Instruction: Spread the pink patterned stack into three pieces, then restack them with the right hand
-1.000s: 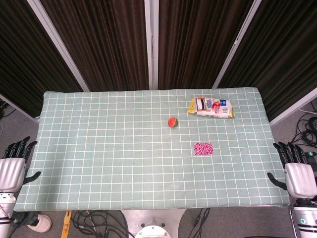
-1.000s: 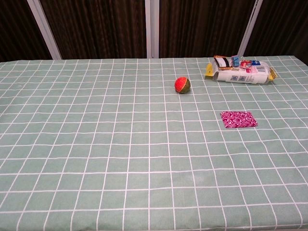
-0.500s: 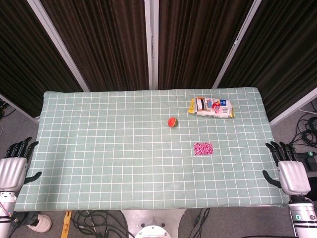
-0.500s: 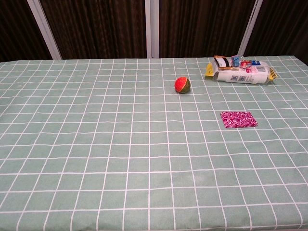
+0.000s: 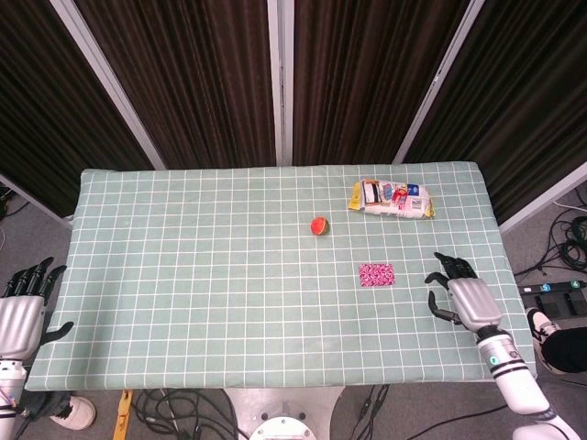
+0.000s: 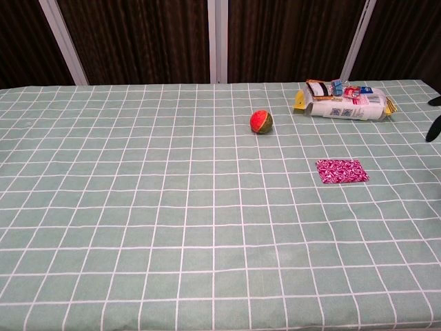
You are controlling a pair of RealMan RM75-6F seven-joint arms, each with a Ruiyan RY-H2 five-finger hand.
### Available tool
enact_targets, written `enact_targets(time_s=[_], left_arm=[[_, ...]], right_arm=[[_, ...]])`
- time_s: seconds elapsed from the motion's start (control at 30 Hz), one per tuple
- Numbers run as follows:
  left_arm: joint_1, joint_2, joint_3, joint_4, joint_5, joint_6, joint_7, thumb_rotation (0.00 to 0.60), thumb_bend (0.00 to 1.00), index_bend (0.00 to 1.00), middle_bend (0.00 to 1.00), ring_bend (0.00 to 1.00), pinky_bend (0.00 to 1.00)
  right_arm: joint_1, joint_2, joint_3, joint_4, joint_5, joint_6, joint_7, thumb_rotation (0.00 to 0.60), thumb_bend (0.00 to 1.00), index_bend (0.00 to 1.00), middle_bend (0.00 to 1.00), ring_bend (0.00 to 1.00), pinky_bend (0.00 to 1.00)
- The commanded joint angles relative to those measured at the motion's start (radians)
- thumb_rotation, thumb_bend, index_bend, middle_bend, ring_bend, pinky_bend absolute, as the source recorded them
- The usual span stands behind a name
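The left hand (image 5: 20, 310) hangs off the left edge of the tabletop (image 5: 183, 275), far to the left of the pink patterned stack (image 5: 376, 274), fingers spread wide and holding nothing; the tabletop itself wears a pale green cloth ruled in white squares; a small red and green ball (image 5: 319, 225) sits up and to the left of the stack, apart from it, and in the chest view the ball (image 6: 261, 121) shows a red face with a green rim; the pink patterned stack lies flat on the cloth as one neat rectangle, right of the tabletop's middle, and in the chest view the stack (image 6: 342, 171) touches nothing; a clear plastic packet (image 5: 391, 199) with yellow ends and printed labels lies on its side beyond the stack, near the far edge; the right hand (image 5: 464, 295) hovers over the cloth just right of the stack and a little nearer the front edge, apart from it, fingers open and spread, empty; only its dark fingertips (image 6: 433, 128) show at the chest view's right border.
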Motion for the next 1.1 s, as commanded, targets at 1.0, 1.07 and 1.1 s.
enact_targets(time_s=[1.0, 1.07, 1.1], left_arm=[[0.001, -0.004, 0.001, 0.002, -0.003, -0.009, -0.002, 0.600, 0.03, 0.20, 0.17, 0.13, 0.15], [0.001, -0.005, 0.001, 0.002, -0.003, -0.010, -0.002, 0.600, 0.03, 0.20, 0.17, 0.13, 0.15], [0.001, -0.005, 0.001, 0.003, -0.003, -0.010, -0.002, 0.600, 0.03, 0.20, 0.17, 0.13, 0.15]], right_arm=[[0.216, -0.330, 0.022, 0.460, 0.182, -0.272, 0.004, 0.175, 0.56, 0.34, 0.00, 0.00, 0.00], [0.219, -0.335, 0.020, 0.466, 0.183, -0.276, 0.001, 0.170, 0.56, 0.34, 0.00, 0.00, 0.00], [0.221, -0.338, 0.020, 0.468, 0.183, -0.277, 0.000, 0.170, 0.56, 0.34, 0.00, 0.00, 0.00]])
